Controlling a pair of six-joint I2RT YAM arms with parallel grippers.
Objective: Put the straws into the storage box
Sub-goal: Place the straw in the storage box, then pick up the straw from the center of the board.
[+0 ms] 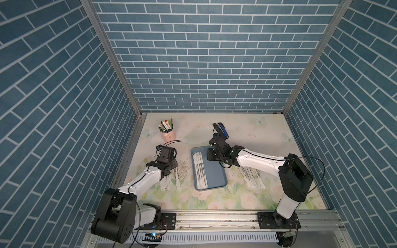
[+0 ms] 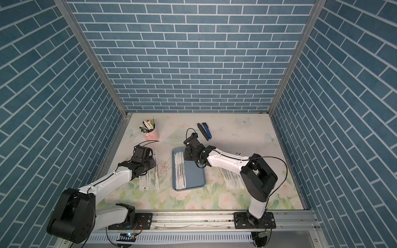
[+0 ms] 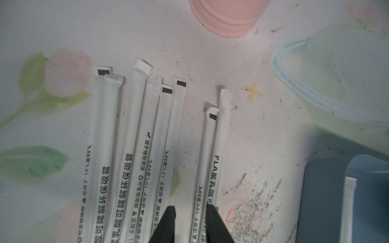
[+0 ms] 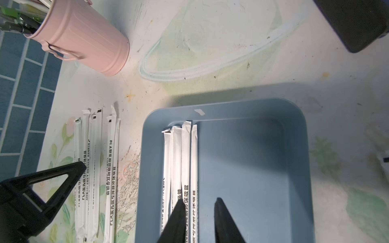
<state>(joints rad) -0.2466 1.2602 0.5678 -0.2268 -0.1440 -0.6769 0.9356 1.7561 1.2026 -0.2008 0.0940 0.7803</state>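
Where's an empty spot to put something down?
Bare: the tray floor beside its straws, under the right gripper; the table strip in front of the tray; the back corner past the stapler. Crowded: straw piles on both sides of the tray.

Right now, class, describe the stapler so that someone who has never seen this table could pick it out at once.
Start at the floral table and go towards the blue brick back wall. Beyond the blue-grey storage box lies the stapler. It alone is dark blue and black; the straws are white, the cup pink.
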